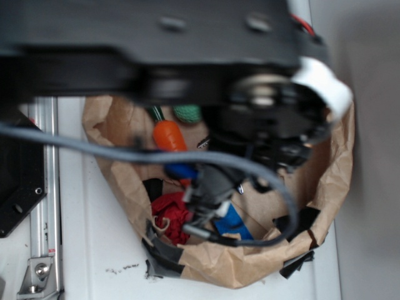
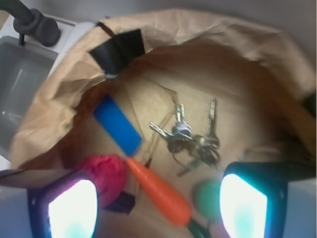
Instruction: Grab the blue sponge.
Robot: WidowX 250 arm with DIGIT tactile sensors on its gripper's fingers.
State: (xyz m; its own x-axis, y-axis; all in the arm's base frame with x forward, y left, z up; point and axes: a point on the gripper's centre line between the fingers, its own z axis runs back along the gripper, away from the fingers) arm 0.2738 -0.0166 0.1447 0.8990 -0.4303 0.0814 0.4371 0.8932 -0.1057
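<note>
Blue sponge (image 2: 118,124), orange carrot (image 2: 159,191), red cloth (image 2: 105,173), green ball (image 2: 208,197), silver keys (image 2: 190,139) are seen in a brown paper bag (image 2: 208,44) patched with black tape (image 2: 119,49).

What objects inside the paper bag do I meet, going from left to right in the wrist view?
Red cloth bundle → blue sponge → toy carrot → bunch of keys. The green ball is left out, being partly hidden.

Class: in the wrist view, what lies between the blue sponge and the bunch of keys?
Nothing: between the blue sponge and the keys there is only bare brown paper of the bag.
</note>
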